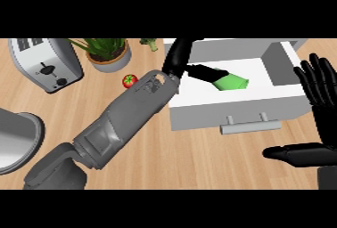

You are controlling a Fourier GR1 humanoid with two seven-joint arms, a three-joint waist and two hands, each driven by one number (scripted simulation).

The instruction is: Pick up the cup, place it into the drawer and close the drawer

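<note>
- Wooden counter (pixel 197 156) carries toaster (pixel 46 62) at 10 o'clock, plant pot (pixel 108 55), tomato (pixel 129 80).
- No legible writing.
- Left hand (pixel 201 70) open over green cup (pixel 230 82) inside open drawer (pixel 217 113).
- Right hand (pixel 319 107) spread, at 3 o'clock.

Green cup (pixel 230 82); white drawer (pixel 223 116) (grey handle (pixel 251 126)); red tomato (pixel 129 80)

drawer (pixel 197 100) open on top, cup (pixel 230 82) lying inside
</note>
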